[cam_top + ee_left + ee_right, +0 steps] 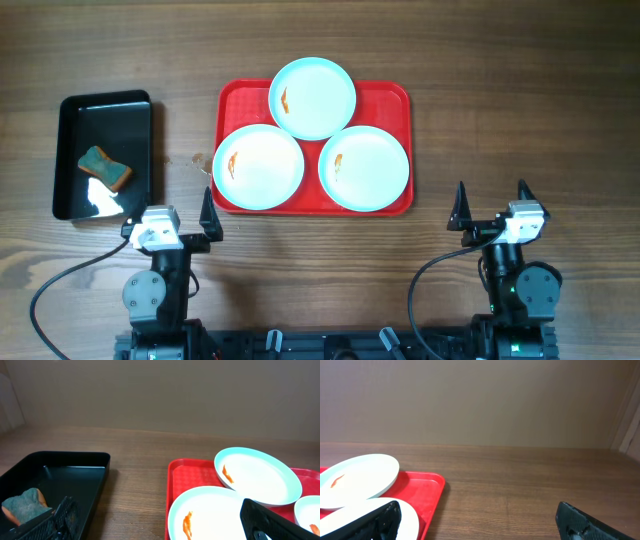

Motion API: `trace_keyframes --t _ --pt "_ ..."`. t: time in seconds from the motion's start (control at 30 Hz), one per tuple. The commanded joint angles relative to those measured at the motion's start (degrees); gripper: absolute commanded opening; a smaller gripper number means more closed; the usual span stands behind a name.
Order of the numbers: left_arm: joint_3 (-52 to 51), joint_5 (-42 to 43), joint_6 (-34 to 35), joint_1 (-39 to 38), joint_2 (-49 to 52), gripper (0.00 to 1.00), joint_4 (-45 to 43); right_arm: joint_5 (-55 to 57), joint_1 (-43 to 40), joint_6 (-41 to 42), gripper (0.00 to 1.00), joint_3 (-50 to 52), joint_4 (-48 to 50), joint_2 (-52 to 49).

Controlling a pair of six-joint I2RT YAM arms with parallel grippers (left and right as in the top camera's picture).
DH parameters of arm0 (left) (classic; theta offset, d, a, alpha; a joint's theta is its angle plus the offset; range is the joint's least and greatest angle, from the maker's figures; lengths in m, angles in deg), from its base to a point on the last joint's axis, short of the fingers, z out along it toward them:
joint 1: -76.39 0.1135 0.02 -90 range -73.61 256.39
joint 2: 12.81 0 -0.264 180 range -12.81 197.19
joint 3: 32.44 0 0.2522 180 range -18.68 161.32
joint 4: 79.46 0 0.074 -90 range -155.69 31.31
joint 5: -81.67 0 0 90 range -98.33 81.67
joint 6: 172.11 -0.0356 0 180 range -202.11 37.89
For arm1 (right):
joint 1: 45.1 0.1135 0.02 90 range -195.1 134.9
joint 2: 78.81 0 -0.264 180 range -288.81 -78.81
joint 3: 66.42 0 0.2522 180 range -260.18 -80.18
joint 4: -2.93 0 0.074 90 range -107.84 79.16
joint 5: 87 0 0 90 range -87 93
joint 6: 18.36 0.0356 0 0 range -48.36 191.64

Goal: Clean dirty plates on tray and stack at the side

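Overhead: left gripper (170,207), right gripper (492,196) jaws wide apart, empty, seemingly touching nothing

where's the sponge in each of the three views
Overhead: the sponge lies in the black tray, at the far left of the picture.
Left wrist: the sponge is in the bottom left corner, inside the same black tray.
Right wrist: not in it.
Shared landmark: the red tray shows in all three views, to the right of the sponge where both appear.
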Motion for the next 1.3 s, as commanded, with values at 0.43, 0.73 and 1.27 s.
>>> trace_keyframes --t 0.43,0.73,1.27 --pt "-0.26 -0.52 -1.07 -0.22 -0.26 1.0 0.28 0.81 0.28 -0.7 1.0 0.15 0.13 0.09" --pt "-0.26 -0.52 -1.07 -0.22 -0.26 1.0 0.28 0.81 0.28 -0.68 1.0 0.15 0.13 0.09" --pt "-0.26 51.41 39.08 -0.22 -0.26 1.0 -4.13 0.81 0.28 -0.7 1.0 0.15 0.13 0.09"
